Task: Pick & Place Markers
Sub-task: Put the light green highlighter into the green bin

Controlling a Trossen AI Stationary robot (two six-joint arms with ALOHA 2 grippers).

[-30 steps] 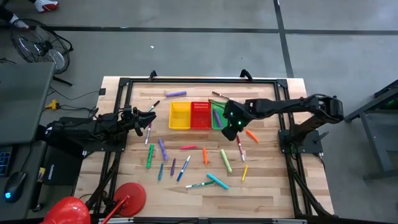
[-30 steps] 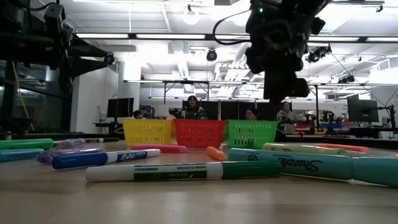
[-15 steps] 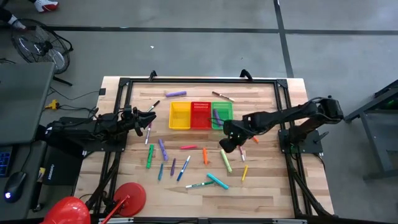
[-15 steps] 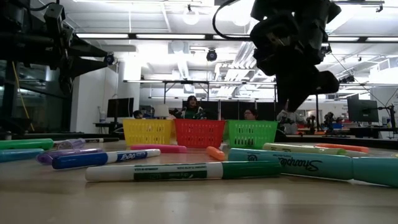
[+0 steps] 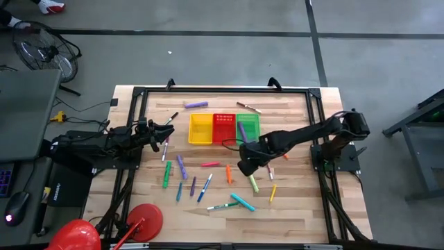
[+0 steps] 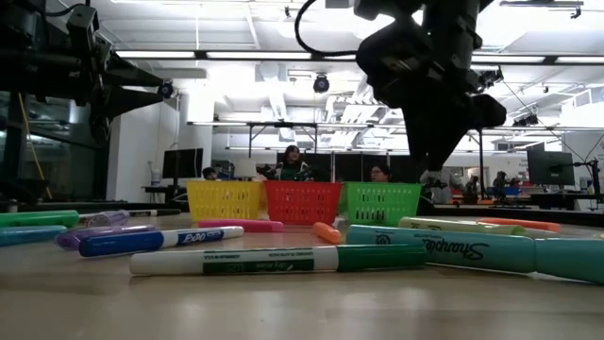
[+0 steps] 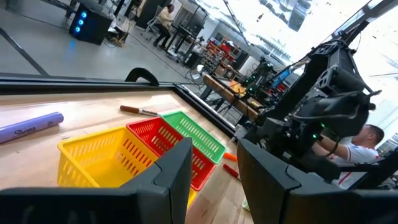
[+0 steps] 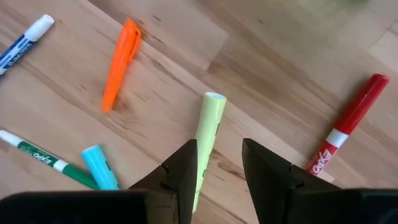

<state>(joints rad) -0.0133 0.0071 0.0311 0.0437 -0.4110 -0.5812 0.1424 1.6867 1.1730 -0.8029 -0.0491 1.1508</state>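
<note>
Many markers lie flat on the wooden table [image 5: 298, 208], scattered near the middle. My right gripper [image 5: 247, 169] [image 8: 219, 149] is open and hovers over them. A light green marker [image 8: 207, 134] [image 5: 253, 182] lies under the gap between its fingers, untouched. In the low view the right gripper [image 6: 432, 156] hangs clear above the table. An orange marker [image 8: 120, 63], a red marker [image 8: 349, 123] and a teal one [image 8: 99, 169] lie nearby. A purple marker [image 5: 242, 130] sits in the green basket [image 5: 252, 126]. My left gripper [image 5: 168, 129] [image 7: 214, 165] waits open at the table's left.
Yellow [image 5: 201, 129], red [image 5: 223, 128] and green mesh baskets stand in a row toward the far side. A purple marker [image 5: 196, 105] and a thin one [image 5: 248, 107] lie beyond them. A black frame [image 5: 222, 89] borders the table. People sit in the room behind.
My right gripper has moved from over the green basket toward the table's near edge and a little to the left, and now hovers over the scattered markers. The markers on the table lie where they were.
</note>
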